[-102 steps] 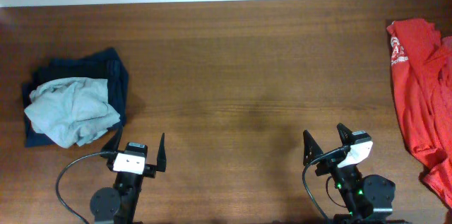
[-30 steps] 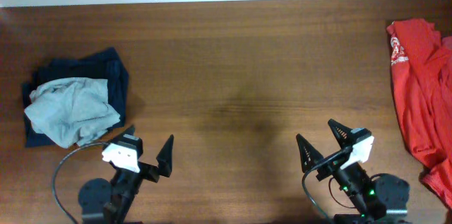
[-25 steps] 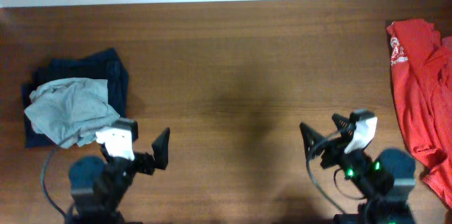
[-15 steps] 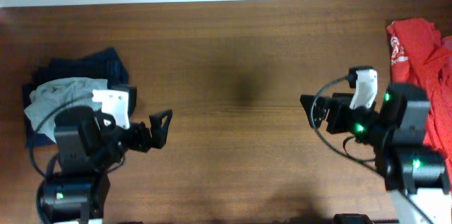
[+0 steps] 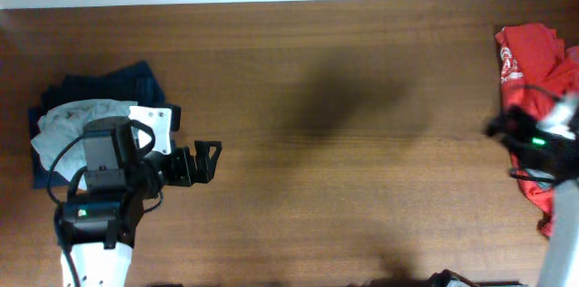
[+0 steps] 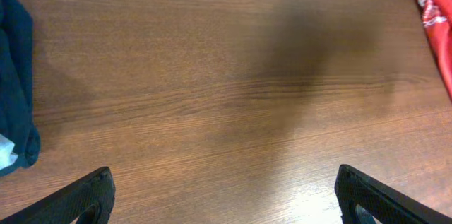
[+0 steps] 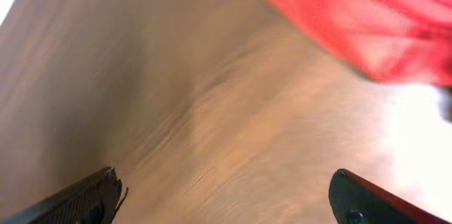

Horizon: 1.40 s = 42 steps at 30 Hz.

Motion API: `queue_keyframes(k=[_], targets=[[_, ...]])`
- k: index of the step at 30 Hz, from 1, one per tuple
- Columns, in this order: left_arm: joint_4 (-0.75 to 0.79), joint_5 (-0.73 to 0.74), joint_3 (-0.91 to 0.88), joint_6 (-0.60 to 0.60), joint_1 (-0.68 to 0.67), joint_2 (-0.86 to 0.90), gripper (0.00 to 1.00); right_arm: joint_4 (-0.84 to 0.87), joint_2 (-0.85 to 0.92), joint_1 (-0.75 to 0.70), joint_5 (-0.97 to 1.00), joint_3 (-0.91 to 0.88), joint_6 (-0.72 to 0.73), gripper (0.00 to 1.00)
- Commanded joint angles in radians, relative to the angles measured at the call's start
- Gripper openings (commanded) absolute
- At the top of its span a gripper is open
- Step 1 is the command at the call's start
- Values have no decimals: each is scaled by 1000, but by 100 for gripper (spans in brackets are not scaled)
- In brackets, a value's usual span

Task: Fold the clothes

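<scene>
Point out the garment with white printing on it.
The orange-red shirt at the far right: white print shows near its top; the pale grey garment and navy garment at the left show none.

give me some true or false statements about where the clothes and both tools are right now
1. The red shirt lies at the right edge of the table. True.
2. The left tool is shut on the navy garment. False: its jaws stand open and empty over bare wood.
3. The grey garment lies on top of the navy garment. True.
4. The right tool grips the red shirt. False: its jaws are open with nothing between them, and the shirt lies ahead of them.
</scene>
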Motion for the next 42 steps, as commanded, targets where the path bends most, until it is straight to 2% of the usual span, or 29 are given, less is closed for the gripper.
queue_keyframes(k=[1,6,13,25,32,37,42], targets=[[13,-13,16,-2,-3,23,99,-12,47,-173,42,22,83,97],[16,-13,16,-1,-3,35,99,-12,145,-251,46,22,101,97],[0,-13,16,28,-3,35,99,38,282,-288,233,22,188,97],[-35,-13,16,28,-3,35,99,36,290,-591,188,22,187,98],[-39,-13,16,28,-3,35,99,89,291,-669,190,22,185,97],[-40,-13,16,29,-3,35,99,129,307,-708,192,22,183,88],[-40,-13,16,43,-3,35,99,175,356,-708,208,22,162,88]])
